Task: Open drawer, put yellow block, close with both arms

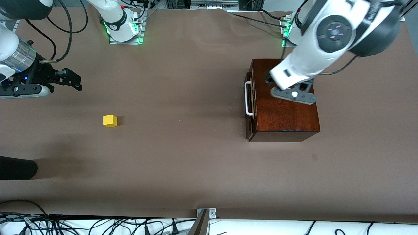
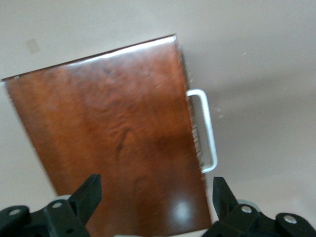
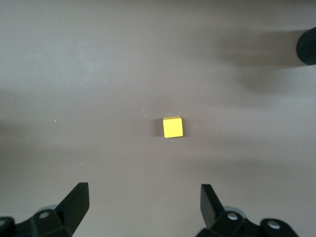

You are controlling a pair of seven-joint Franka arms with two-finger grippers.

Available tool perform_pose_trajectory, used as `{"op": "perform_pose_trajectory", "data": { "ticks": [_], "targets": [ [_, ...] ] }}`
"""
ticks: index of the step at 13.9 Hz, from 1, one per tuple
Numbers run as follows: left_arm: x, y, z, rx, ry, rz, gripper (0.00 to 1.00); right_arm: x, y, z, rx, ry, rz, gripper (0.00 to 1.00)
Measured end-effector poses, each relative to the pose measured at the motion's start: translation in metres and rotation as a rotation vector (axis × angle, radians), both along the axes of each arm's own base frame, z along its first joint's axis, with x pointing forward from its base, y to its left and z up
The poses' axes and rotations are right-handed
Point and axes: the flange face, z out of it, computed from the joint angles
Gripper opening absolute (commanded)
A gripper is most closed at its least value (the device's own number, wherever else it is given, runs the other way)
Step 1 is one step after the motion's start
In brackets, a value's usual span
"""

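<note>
The mahogany box (image 1: pixel 284 117) stands on the table toward the left arm's end. Its drawer (image 1: pixel 250 124) is shut, and the white bar handle (image 1: pixel 249 98) faces the right arm's end. My left gripper (image 2: pixel 155 185) is open and empty, up in the air over the box top (image 2: pixel 108 128), with the handle (image 2: pixel 207 128) off to one side. The yellow block (image 1: pixel 110 120) lies alone on the table toward the right arm's end. My right gripper (image 1: pixel 77 83) is open and empty, above the table short of the block (image 3: pixel 173 127).
A black rounded object (image 1: pixel 16 168) pokes in at the right arm's end of the table, nearer the front camera than the block; it also shows in the right wrist view (image 3: pixel 308 47). Brown table surface (image 1: pixel 183 130) lies between block and box.
</note>
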Motion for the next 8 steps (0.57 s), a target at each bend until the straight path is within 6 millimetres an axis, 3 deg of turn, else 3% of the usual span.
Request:
{"op": "perform_pose_trajectory", "data": {
  "ticks": [2, 5, 8],
  "targets": [
    [0.008, -0.035, -0.026, -0.025, -0.019, 0.025, 1.0, 0.0, 0.0, 0.0, 0.0, 0.0, 0.0, 1.0],
    [0.016, -0.071, -0.071, -0.056, -0.029, 0.047, 1.0, 0.0, 0.0, 0.0, 0.0, 0.0, 0.0, 1.0],
    [0.002, -0.108, -0.101, 0.024, -0.055, 0.058, 1.0, 0.0, 0.0, 0.0, 0.0, 0.001, 0.0, 1.0]
  ]
}}
